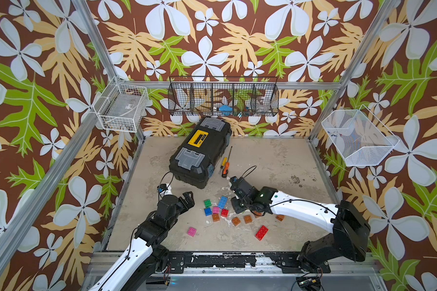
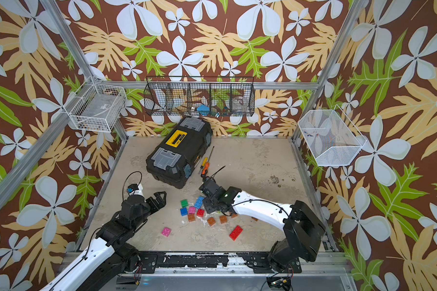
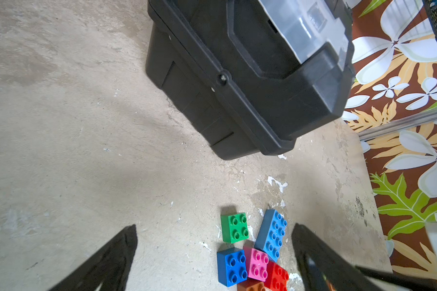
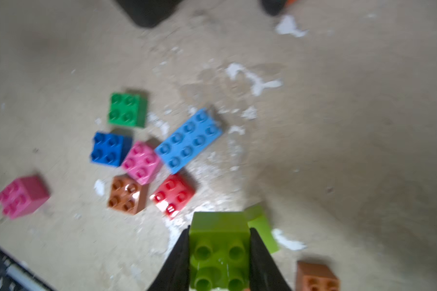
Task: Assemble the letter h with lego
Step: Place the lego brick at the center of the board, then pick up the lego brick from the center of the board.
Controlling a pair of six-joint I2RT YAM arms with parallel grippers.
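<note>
Right pincer [image 4: 220,231] is clamping a lime brick [image 4: 218,262] by its two smooth side walls, studs facing the wrist camera. The picture is blurring, but the brick is clear of the table [image 4: 338,126]. A second lime shape is sitting just behind it, too smeared to identify.

Judging the risk: the hold is resting on slick plastic alone, so the brick is likely to twist or slip once it is being pressed onto another. Nothing is anchoring the loose pieces, so a push from above could scatter them rather than click studs together.

Some of the rest of the lego is lying just ahead of the jaws. A red brick [image 4: 173,195] is nearest, touching a long light-blue brick [image 4: 188,141] and a pink brick [image 4: 141,162]. An orange-brown brick [image 4: 126,195] and a dark blue brick [image 4: 109,150] are crowding against them. A green brick [image 4: 126,109] is standing slightly apart. No letter h is taking shape yet.

Left pincer [image 1: 188,198] is hanging beside this cluster, jaws spread wide and gripping nothing. A black toolbox [image 1: 199,151] is lying well behind.
</note>
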